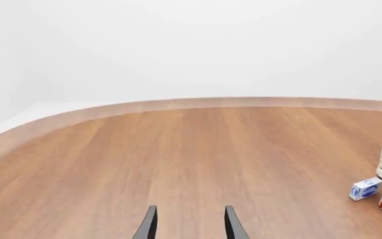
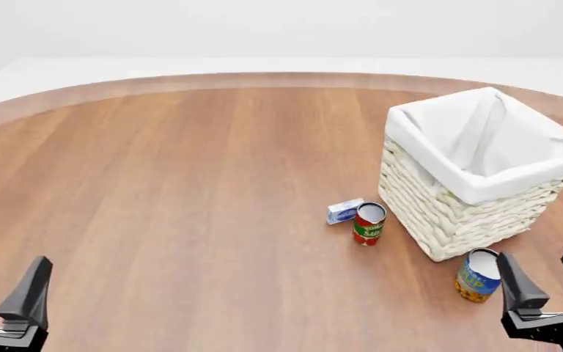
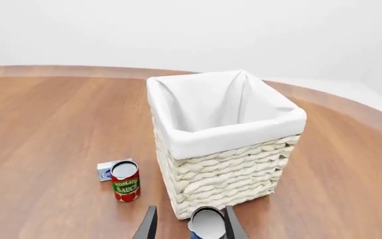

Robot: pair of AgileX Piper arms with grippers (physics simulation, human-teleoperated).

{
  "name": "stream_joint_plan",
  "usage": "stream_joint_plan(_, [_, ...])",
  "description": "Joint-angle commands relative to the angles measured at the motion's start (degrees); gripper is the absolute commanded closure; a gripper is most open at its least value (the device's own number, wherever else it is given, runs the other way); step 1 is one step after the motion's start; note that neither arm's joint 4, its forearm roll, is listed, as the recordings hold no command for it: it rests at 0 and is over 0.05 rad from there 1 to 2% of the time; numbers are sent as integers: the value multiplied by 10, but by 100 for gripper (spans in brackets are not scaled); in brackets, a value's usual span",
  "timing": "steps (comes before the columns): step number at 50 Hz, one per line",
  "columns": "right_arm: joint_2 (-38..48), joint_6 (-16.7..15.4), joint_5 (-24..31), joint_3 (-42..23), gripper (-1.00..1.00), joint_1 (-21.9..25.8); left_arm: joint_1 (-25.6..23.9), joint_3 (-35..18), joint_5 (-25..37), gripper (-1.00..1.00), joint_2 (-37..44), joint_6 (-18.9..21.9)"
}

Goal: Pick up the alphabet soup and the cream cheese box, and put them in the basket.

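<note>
the alphabet soup (image 2: 477, 275) stands upright at the basket's (image 2: 457, 213) six o'clock corner, just beside the wicker. the right gripper (image 2: 548, 281) sits close at its four o'clock, jaws spread and holding nothing. risk: closing in could nudge the can against the basket and tip it. the cream cheese box (image 2: 344, 211) lies at the basket's nine o'clock, touching the tomato can (image 2: 369, 223), which may topple in a grab. the left gripper (image 2: 6, 282) is open, empty, well apart.
</note>
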Motion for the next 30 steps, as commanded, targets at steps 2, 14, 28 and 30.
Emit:
stream_joint_plan(2, [36,-2,-34,13,-100,-20,-1,0,0,-100,0,0])
stream_joint_plan(14, [23,-20,10,13,-100,-22,-1,0,2,-100,-2,-1])
stream_joint_plan(28, [62,-27,-2,13,-100,-31,-1,0,3,-100,-3,-1])
stream_joint_plan(30, [64,-27,-3,13,-100,-31,-1,0,3,-100,-3,-1])
